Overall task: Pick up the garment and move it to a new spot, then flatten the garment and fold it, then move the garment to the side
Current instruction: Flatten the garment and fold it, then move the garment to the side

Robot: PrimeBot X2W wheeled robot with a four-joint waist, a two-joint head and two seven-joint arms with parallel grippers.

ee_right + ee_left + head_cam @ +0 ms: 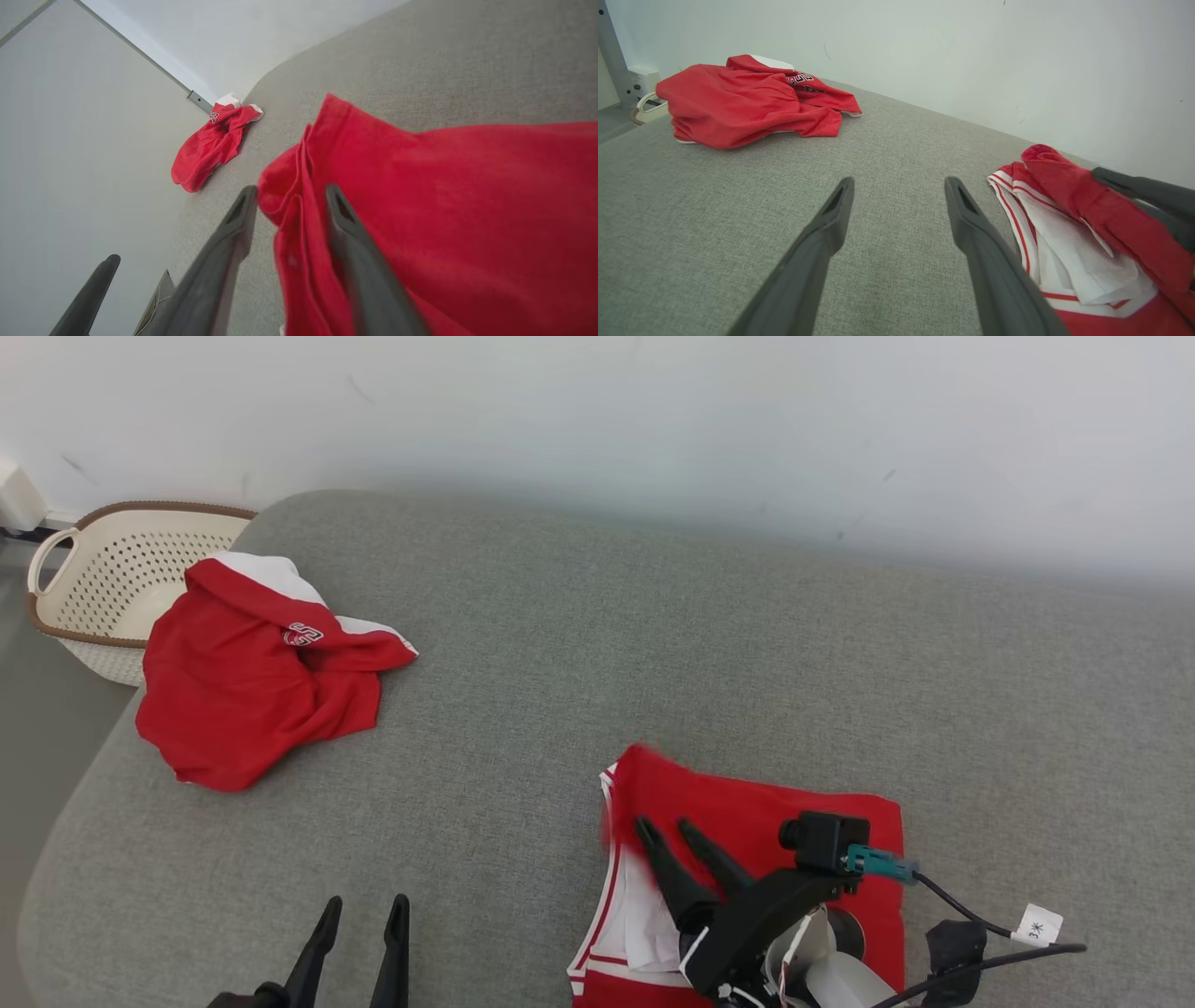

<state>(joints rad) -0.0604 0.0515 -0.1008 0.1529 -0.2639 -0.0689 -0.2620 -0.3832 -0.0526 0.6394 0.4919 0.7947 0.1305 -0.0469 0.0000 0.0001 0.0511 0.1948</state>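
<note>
The garment [775, 821] is red with white and red-striped trim, and lies partly folded on the grey cushion at the lower right. Its upper left edge is blurred in the head view. My right gripper [665, 825] is over the garment's left part, jaws apart. In the right wrist view a red fold [444, 196] still lies loosely between the parted fingers of that gripper [291, 190]. My left gripper [367, 903] stands open over bare cushion, left of the garment [1073, 196], holding nothing. The left wrist view shows the same gripper [900, 182] with empty space between its fingers.
A second red garment [243, 691] lies crumpled at the cushion's far left corner, partly over a cream perforated basket [103, 569] beside the cushion. A pale wall runs behind the grey cushion [597, 644]. The cushion's left edge drops to the floor.
</note>
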